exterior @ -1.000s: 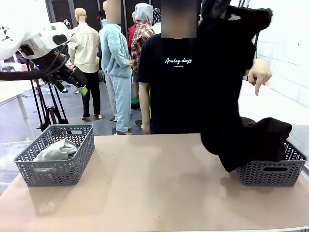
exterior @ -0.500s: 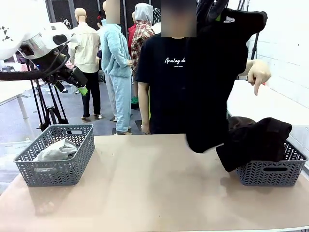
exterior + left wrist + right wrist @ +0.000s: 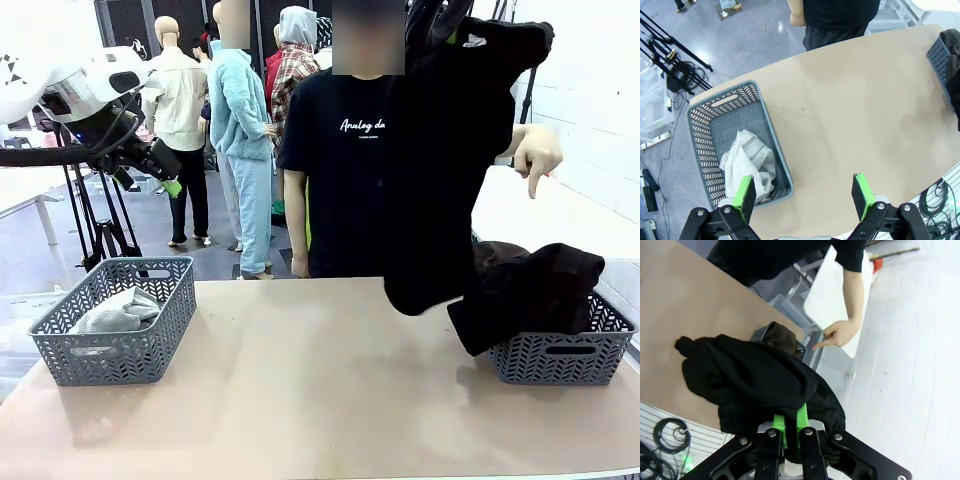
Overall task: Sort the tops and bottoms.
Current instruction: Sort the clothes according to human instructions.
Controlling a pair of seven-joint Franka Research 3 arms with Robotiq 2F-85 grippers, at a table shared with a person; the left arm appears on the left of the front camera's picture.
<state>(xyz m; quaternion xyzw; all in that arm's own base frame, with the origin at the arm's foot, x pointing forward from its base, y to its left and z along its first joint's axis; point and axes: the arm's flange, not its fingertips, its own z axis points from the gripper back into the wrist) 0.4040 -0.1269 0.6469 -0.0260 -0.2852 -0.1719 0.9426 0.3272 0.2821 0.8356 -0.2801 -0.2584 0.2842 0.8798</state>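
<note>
Hanging black garment [image 3: 440,170] swung left since.

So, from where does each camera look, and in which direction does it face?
Front view: between the arms, looking across the table at the person; left gripper raised, right gripper holding up the black garment.
Left wrist view: high up, looking down at the left basket; own open fingers.
Right wrist view: looking down over the garment; own shut fingers.
Shared: the table and the person.
</note>
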